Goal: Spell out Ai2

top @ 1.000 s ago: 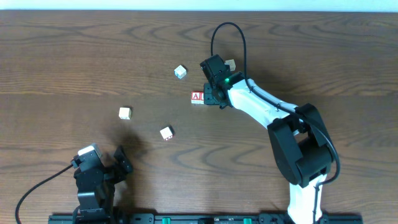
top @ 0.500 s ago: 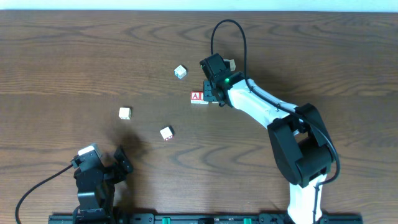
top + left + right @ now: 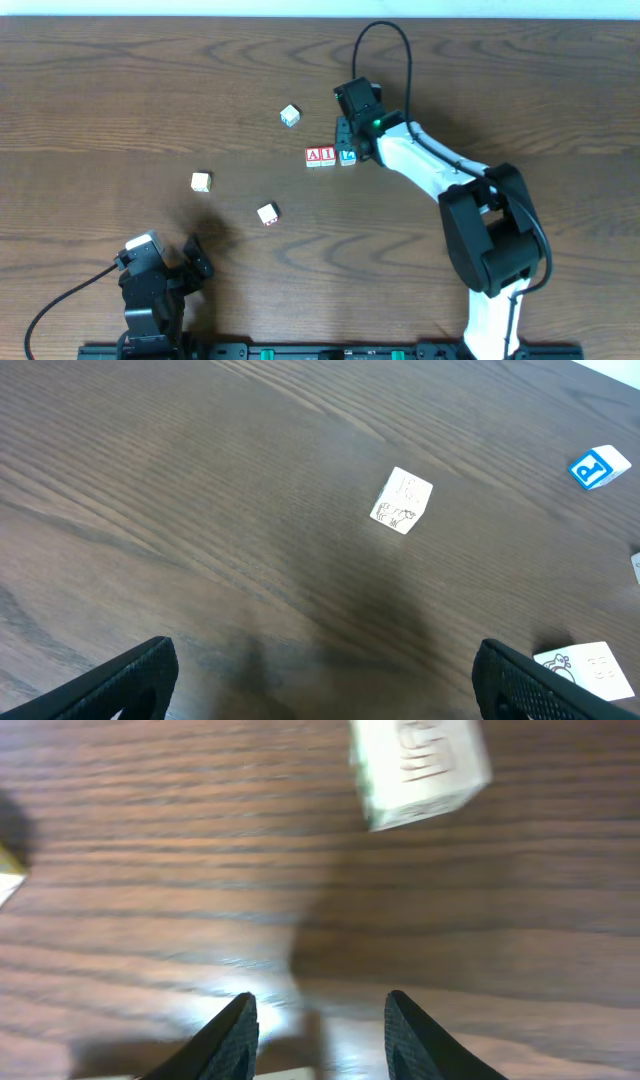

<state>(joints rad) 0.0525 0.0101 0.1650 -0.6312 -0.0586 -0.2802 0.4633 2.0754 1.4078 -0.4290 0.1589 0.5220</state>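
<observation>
Three letter blocks stand in a row at mid-table: a red "A" block [image 3: 314, 156], a red "I" block [image 3: 327, 156] and a blue-marked block [image 3: 347, 155] just to its right, with a small gap. My right gripper [image 3: 348, 133] hovers just behind the blue block, open and empty; in the right wrist view its fingers [image 3: 318, 1020] have bare wood between them. The top edge of a block [image 3: 290, 1074] shows at the bottom. My left gripper [image 3: 190, 262] rests at the near left, open and empty, its fingers [image 3: 320, 680] spread wide.
Loose blocks lie at the left [image 3: 201, 181], at the near centre [image 3: 268, 214] and behind the row [image 3: 290, 116]. The left wrist view shows a picture block [image 3: 402, 501], a blue-marked block [image 3: 598, 467] and a near block [image 3: 590, 665]. Another block [image 3: 420, 765] lies ahead of the right gripper.
My right gripper has pulled back and to the right, off the row. The "I" block and the blue-marked block now show beside the "A". The left arm has not moved.
</observation>
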